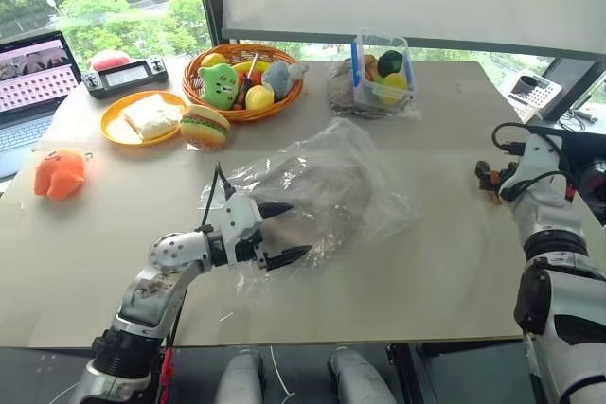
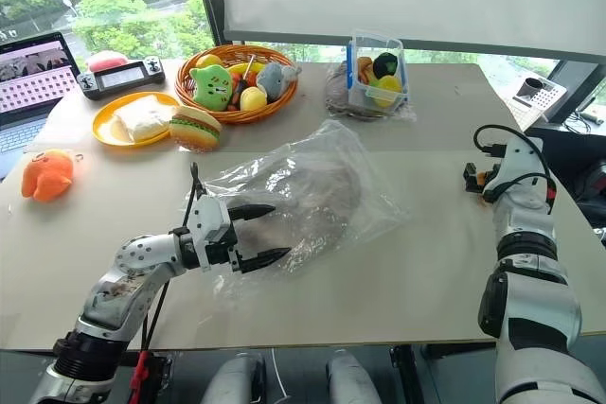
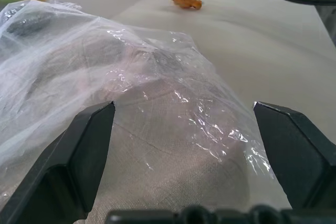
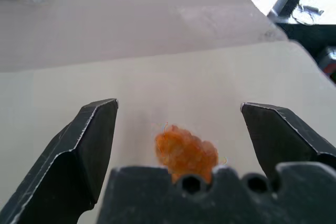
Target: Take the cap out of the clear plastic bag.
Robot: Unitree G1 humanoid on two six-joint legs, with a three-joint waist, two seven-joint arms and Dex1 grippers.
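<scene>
Daylight from a wide window with green trees behind falls on a pale beige tabletop (image 1: 426, 262) that we look down on. Near its middle lies the large, crinkly, transparent plastic bag (image 1: 322, 191), and inside it we see the beige-tan fabric cap (image 3: 173, 156), its woven cloth showing through the glossy film. Our left gripper (image 1: 284, 232) hovers at the bag's near edge, its two black fingers (image 1: 287, 256) spread wide apart with the plastic between them; we cannot tell whether they touch it. Well apart, at the table's right edge, our right gripper (image 4: 178, 129) stands with its fingers wide open, holding nothing, and a small fuzzy orange object (image 4: 185, 150) sits on the table between them.

Beyond the bag, a round wicker basket (image 1: 243, 113) holds plush toys and fruit. Beside it stands a rigid clear box with blue trim (image 1: 381, 71) filled with toy fruit. To the left are an orange plate (image 1: 117, 128) with a white wrapped item, a toy burger (image 1: 204, 126), a black handheld controller (image 1: 125, 75), an open laptop (image 1: 28, 82) and an orange plush toy (image 1: 59, 173).
</scene>
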